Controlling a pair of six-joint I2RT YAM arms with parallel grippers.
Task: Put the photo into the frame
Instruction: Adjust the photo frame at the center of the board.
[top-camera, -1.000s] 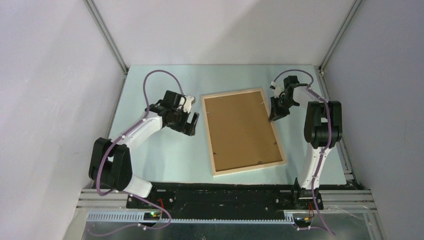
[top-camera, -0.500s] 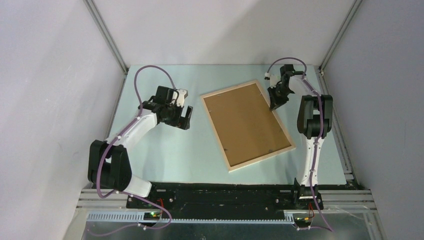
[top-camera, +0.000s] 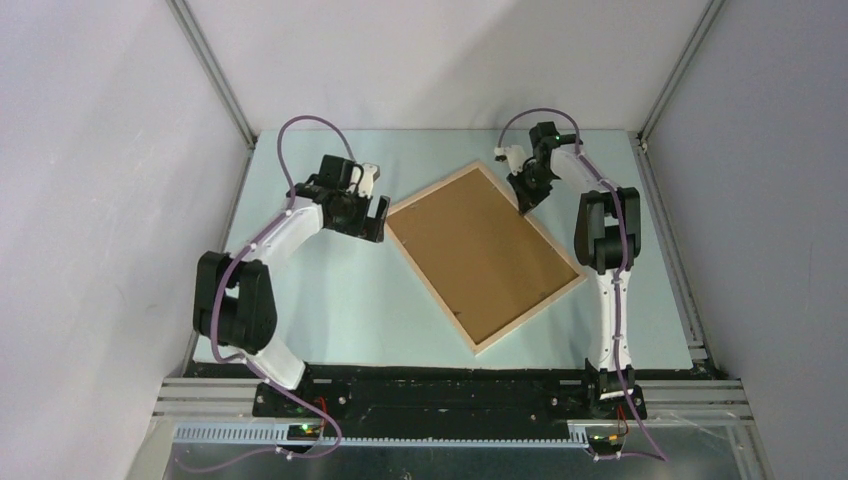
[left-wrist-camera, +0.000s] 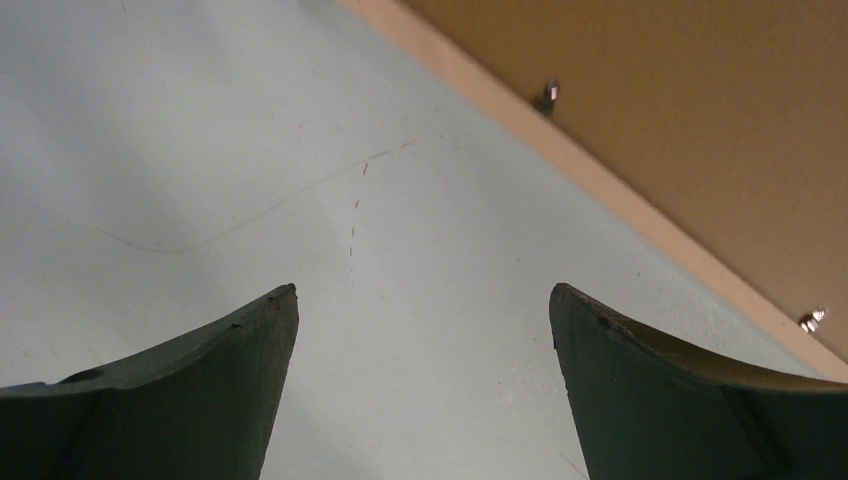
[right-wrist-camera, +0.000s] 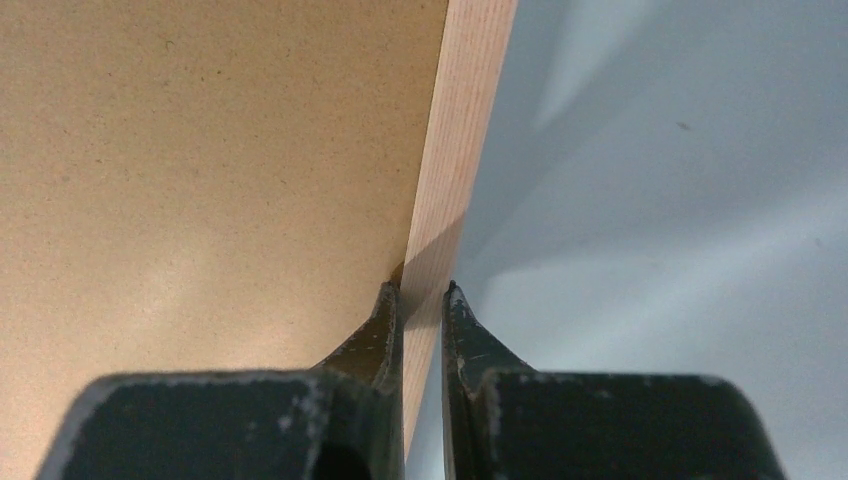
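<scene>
Frame handling looks to be the step in hand, on the wide pale blue-green table (top-camera: 330, 300). The thin rectangular pale-wood picture frame (right-wrist-camera: 465, 120) lies back side up near the middle of it, turned cornerwise so one corner points at the far wall. The plain brown backing board (top-camera: 482, 255) fills its opening. The photo is nowhere to be seen. It may be under that board or out of view, and the pictures cannot settle which. The right arm stretches far forward from its base, elbow raised and wrist bent down and leftward. The right gripper (right-wrist-camera: 421, 292) is pinched on the frame's far-right rail near the top corner, one finger on the board side and one on the outer side. The left arm reaches forward and inward. The left gripper (left-wrist-camera: 422, 300) points down with its jaws spread wide, holding nothing, over bare table just beside the frame's left corner and apart from it. Small metal retaining tabs (left-wrist-camera: 547, 95) sit along the inner edge of the rail. The next move likely calls for settling the frame flat and square, letting go of the rail, then working those tabs so the board can lift. It is delicate work, since the rail is narrow and could slip from so thin a pinch.
</scene>
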